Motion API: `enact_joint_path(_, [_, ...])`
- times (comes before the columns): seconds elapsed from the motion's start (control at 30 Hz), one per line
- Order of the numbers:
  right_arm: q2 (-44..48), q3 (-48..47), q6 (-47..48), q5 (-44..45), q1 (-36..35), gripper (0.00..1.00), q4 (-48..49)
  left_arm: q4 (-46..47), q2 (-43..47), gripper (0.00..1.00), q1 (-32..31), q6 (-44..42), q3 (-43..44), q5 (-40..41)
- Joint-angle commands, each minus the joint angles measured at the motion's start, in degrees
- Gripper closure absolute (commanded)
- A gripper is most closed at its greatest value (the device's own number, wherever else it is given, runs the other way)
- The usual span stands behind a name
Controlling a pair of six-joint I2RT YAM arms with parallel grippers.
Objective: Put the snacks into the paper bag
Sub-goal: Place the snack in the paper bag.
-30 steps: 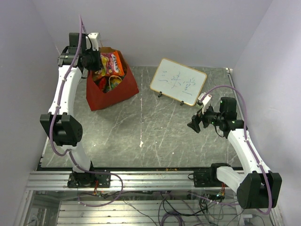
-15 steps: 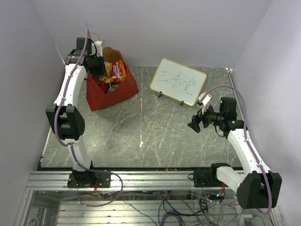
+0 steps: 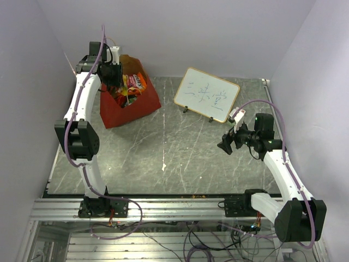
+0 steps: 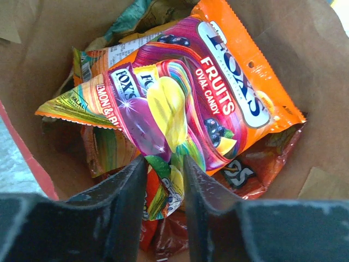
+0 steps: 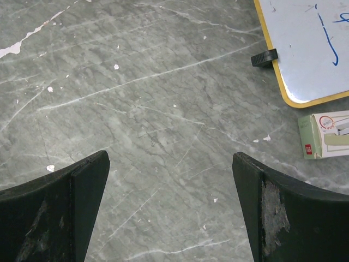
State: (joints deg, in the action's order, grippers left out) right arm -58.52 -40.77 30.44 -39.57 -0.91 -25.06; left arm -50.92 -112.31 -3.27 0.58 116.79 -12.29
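- Left gripper (image 4: 163, 161): one, inside the mouth of the paper bag (image 3: 131, 109). Its jaws stand a narrow gap apart, not pressed together. The lower end of an orange Fox's candy packet (image 4: 218, 93) shows in that gap.
- Right gripper (image 5: 170, 164): one, jaws spread wide, hanging over bare table (image 3: 180, 158) with nothing between them.
- Paper bag: one, red outside and brown inside, standing at the far left of the table, well apart from the right gripper.
- Snacks: all that are visible lie inside the bag, none on the table.
  - The Fox's packet lies on top of the pile.
  - A dark red Doritos bag (image 4: 245, 172) lies under it at the lower right.
  - A teal packet (image 4: 139, 8) shows at the top edge.
  - A yellow-green packet corner (image 4: 65, 103) pokes out at the left.
  - At least four can be told apart. The packets overlap, so the full count cannot be told.
- Whiteboard (image 3: 207, 94): one, yellow-framed, with blue writing, propped at the far middle of the table.
- Small white box (image 5: 324, 134): one, just beside the whiteboard's near corner.
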Motion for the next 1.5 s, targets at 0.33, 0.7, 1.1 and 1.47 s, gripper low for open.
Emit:
enact_joint_path(0.33, [0.38, 0.35, 0.24, 0.37, 0.38, 0.04, 1.16, 6.34, 7.54, 0.40, -0.51, -5.85, 1.24, 1.95])
enact_joint_path(0.7, [0.60, 0.43, 0.24, 0.55, 0.38, 0.04, 1.22, 8.42, 4.33, 0.37, -2.83, -5.94, 3.18, 0.47])
enact_joint_path(1.1, [0.68, 0.46, 0.33, 0.63, 0.38, 0.04, 1.25, -0.04, -4.03, 0.38, -3.41, -6.57, 6.34, 4.23])
enact_joint_path(1.47, [0.24, 0.46, 0.07, 0.61, 0.38, 0.04, 1.34, -5.18, -5.03, 0.35, -3.41, -7.27, 5.91, 5.15])
